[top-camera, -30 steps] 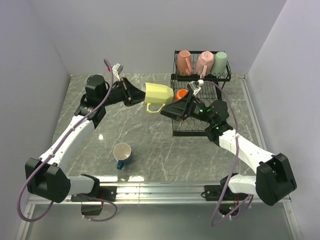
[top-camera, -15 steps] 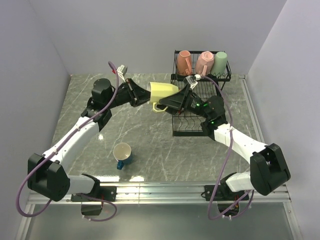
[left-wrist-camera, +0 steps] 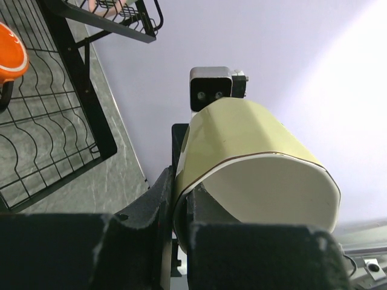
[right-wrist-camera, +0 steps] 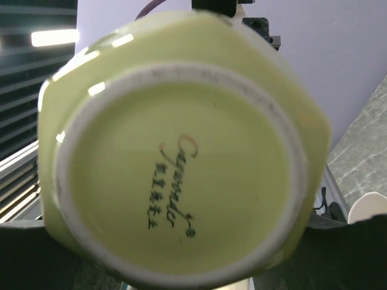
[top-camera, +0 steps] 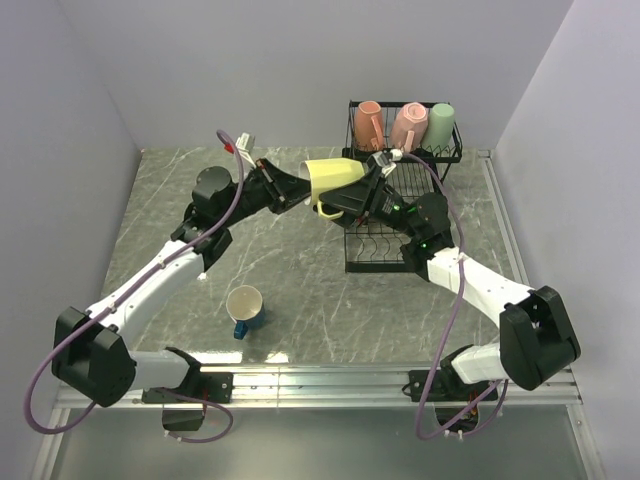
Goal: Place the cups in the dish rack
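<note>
Jutting sideways from left hand [top-camera: 296, 188]: yellow cup [top-camera: 336, 176]

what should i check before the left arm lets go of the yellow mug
1. left gripper pinching the yellow mug by its rim: ok
2. right gripper at the mug's base: ok
3. right gripper firmly closed on it: cannot tell
4. free slots on the dish rack lower shelf beside the orange mug: ok
5. blue mug on the table, apart from both arms: ok
</note>
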Action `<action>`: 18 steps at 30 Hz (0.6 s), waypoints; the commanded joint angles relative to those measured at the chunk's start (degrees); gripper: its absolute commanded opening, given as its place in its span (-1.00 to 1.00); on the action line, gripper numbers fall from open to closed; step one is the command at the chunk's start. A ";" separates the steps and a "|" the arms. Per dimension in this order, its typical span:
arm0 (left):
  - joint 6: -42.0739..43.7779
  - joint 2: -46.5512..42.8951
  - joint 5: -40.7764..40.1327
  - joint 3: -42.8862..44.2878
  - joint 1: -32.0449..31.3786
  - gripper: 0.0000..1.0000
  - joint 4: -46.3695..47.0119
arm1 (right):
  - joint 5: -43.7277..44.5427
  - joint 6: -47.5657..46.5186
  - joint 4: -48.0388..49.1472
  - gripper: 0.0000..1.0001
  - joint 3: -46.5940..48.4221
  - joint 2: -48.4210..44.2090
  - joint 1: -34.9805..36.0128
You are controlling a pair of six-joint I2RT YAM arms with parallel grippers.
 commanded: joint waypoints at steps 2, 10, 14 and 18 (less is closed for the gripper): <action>2.14 -3.40 -0.67 -1.15 -2.22 -0.99 1.53 | 3.12 0.60 5.49 -0.72 2.35 -2.15 0.76; 4.16 -3.84 -1.47 -0.63 -2.31 -0.99 -0.92 | 4.18 -1.59 1.46 -1.00 1.12 -4.78 0.67; 9.42 -3.14 -1.55 3.32 -2.23 -0.99 -10.38 | 3.92 -6.24 -4.95 -1.00 1.47 -7.50 0.14; 16.29 -2.00 0.55 7.81 -2.22 -0.99 -17.10 | 2.78 -14.06 -15.32 -1.00 4.81 -9.97 -0.12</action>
